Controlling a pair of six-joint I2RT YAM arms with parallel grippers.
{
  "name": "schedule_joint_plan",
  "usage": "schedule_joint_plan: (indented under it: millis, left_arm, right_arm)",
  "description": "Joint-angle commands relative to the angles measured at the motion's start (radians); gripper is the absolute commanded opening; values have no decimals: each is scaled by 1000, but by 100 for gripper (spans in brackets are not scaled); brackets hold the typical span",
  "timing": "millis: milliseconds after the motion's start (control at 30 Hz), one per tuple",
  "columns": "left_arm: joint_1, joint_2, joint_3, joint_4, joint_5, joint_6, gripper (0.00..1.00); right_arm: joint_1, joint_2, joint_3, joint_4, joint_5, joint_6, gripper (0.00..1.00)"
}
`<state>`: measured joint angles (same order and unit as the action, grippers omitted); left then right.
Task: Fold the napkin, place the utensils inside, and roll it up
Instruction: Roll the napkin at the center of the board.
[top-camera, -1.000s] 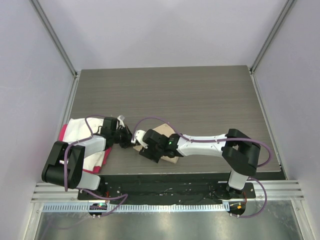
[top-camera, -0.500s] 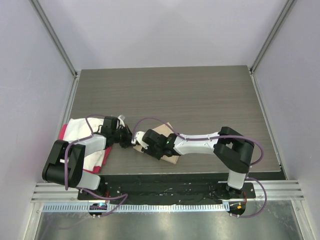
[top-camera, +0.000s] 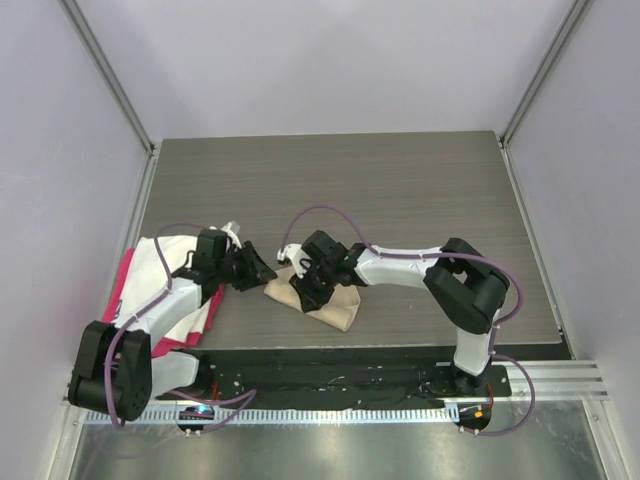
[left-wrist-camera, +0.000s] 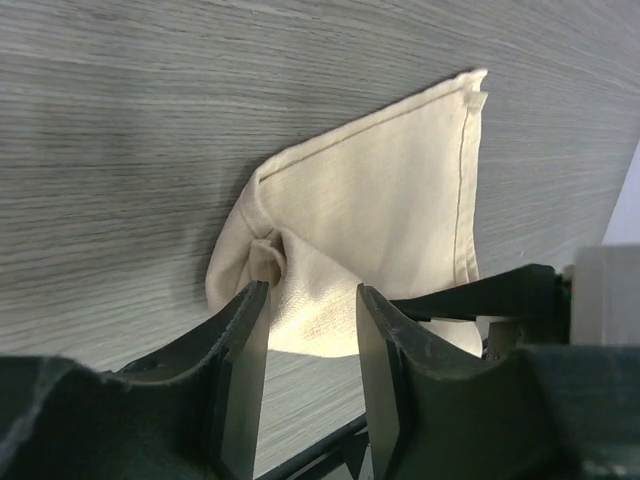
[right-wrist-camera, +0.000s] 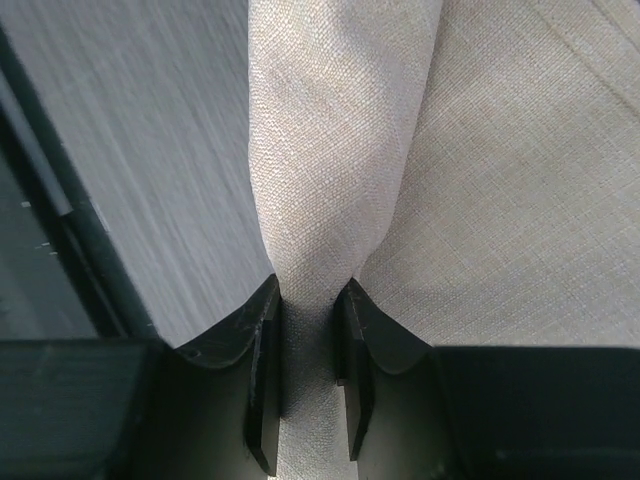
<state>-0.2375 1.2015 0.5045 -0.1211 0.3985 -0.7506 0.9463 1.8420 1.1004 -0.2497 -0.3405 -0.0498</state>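
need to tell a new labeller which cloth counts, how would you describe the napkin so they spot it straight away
On the grey wood-grain table, look near the edge by the arms, just left of centre. The napkin lies there bunched, a fold pinched in the right gripper. It is plain beige, unlike the white cloth and pink-red cloth at the left edge.

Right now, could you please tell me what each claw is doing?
Left claw: open, empty.
Right claw: closed on a fold of the napkin.
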Motion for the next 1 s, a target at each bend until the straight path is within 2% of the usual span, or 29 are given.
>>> schedule_joint_plan:
  millis: [0,67,167,633,767,967]
  left_arm:
    - [-3,-57,13,-57,-50,46,46]
    - [-3,-63,-7,-48,-53,45,52]
    - [-3,-60,-30,-34,-47,36,57]
    - [-3,0,-109,60,-33,10,54]
    - [-3,46,-133,109,-12,-9,47]
    - [-3,82,-138,117,-4,-12,20]
  right_arm:
    - [-15,72,-10,-68,-228,48,28]
    - [-32,83,-8,-68,-262,69,27]
    - [-55,103,-8,-65,-324,70,27]
    - [-96,175,7,-53,-385,65,25]
    - [-106,186,15,-49,-387,65,25]
    - [-115,157,36,-59,-336,76,28]
